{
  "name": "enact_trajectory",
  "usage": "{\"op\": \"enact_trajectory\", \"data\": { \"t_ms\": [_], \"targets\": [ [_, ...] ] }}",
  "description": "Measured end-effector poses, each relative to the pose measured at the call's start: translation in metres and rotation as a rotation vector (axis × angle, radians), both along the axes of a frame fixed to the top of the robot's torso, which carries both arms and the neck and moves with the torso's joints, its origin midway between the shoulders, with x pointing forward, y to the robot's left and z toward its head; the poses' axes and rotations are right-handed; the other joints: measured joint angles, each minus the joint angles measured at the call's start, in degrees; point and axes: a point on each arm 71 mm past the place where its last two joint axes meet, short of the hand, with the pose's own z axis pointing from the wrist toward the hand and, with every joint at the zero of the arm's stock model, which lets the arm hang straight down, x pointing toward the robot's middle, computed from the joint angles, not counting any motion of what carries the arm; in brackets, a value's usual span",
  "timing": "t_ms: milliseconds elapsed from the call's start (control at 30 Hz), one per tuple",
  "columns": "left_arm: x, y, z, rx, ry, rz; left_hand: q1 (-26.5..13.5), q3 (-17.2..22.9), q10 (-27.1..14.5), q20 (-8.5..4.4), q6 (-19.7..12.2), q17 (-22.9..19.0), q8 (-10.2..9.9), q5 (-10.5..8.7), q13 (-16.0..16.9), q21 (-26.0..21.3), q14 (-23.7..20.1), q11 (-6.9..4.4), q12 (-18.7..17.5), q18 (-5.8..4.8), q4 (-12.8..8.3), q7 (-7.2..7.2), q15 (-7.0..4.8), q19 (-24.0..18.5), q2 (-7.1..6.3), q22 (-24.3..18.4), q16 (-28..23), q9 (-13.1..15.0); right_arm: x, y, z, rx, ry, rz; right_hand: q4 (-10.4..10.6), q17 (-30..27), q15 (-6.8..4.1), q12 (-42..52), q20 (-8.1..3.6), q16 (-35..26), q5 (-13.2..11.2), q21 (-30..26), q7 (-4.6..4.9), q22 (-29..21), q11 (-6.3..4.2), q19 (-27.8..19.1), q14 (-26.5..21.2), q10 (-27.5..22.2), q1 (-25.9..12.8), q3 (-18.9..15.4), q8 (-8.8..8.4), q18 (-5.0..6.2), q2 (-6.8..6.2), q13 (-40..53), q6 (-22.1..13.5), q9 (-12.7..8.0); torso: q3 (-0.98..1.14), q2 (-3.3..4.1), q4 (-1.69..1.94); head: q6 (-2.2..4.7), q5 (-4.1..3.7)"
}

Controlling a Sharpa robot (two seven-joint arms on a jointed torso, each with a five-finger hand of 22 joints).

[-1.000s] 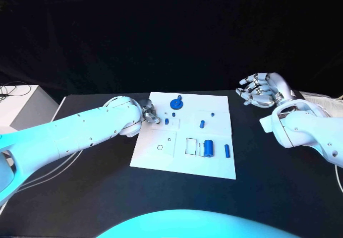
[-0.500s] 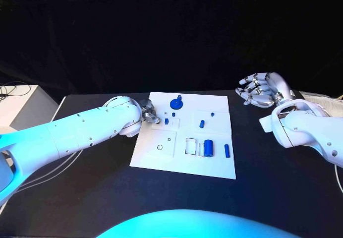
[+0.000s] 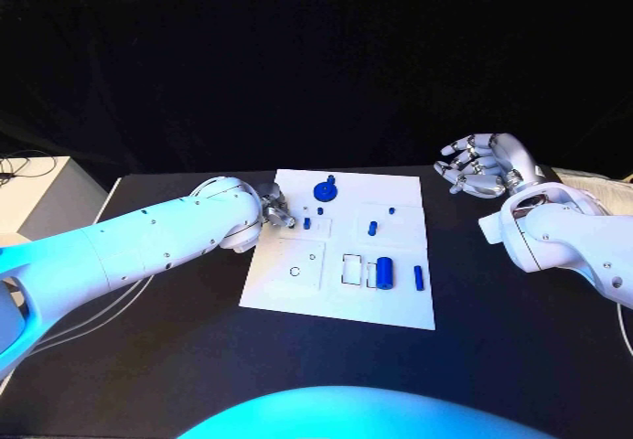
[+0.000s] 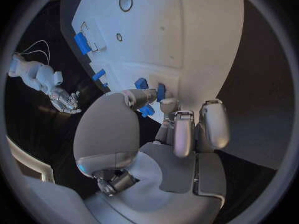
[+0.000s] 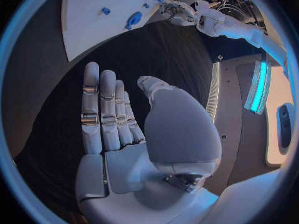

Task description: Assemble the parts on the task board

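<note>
Black table (image 3: pixel 158 366) w/ white task board (image 3: pixel 343 293) lying flat mid-table, papers (image 3: pixel 594 183) at right edge.

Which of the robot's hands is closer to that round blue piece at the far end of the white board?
Left. The left hand sits at the task board's edge, just beside the round blue piece. The right hand hangs open over the black table, well off the board.

task board (image 3: pixel 337 302) mid-table (parts (image 3: pixel 384 273) on it)

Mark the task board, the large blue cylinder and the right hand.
task board (image 3: pixel 297 294), head view, bare near-left corner.
large blue cylinder (image 3: pixel 385 273), head view, middle of its side.
right hand (image 3: pixel 479 165), head view, palm.
</note>
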Motion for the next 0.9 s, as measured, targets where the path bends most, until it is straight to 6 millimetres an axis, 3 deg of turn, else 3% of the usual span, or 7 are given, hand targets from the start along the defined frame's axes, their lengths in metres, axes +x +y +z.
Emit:
{"op": "enact_trajectory", "data": {
  "t_ms": [233,900],
  "targets": [
    [0.0003,0.0010,-0.0002,-0.003,0.003,0.006,-0.6,-0.8,-0.2,0.00,1.3,0.0,-0.5,0.21,-0.1,0.0,0.0,0.21,0.0,0.01,-0.6,-0.37,0.00,0.0,-0.96,-0.2,0.0,-1.5,0.0000,0.0000,0.0000,0.000,0.000,0.000,0.0,0.0,0.00,0.0,0.00,0.0,0.0,0.0,0.00,0.0,0.00,0.0,0.0,0.0,0.0,0.0,0.00,0.00,0.00,0.0,0.0,0.0,0.02,-0.02,-0.03,0.03,0.00],
    [0.0009,0.0041,-0.0009,0.003,0.010,0.022,-1.3,-10.0,-1.2,0.42,1.8,0.0,-1.1,0.91,-0.5,-0.5,0.0,0.60,0.0,0.00,2.4,-0.05,0.42,-0.4,-1.63,-0.6,-0.2,-3.2,-0.0002,-0.0004,0.0000,0.000,0.000,0.000,0.0,0.0,0.21,0.0,0.00,0.0,0.0,0.0,0.00,-0.1,0.00,0.0,0.2,0.0,0.0,0.0,0.00,0.00,0.00,0.0,0.0,0.0,-0.03,-0.03,-0.02,0.04,0.02]
  ]
}}
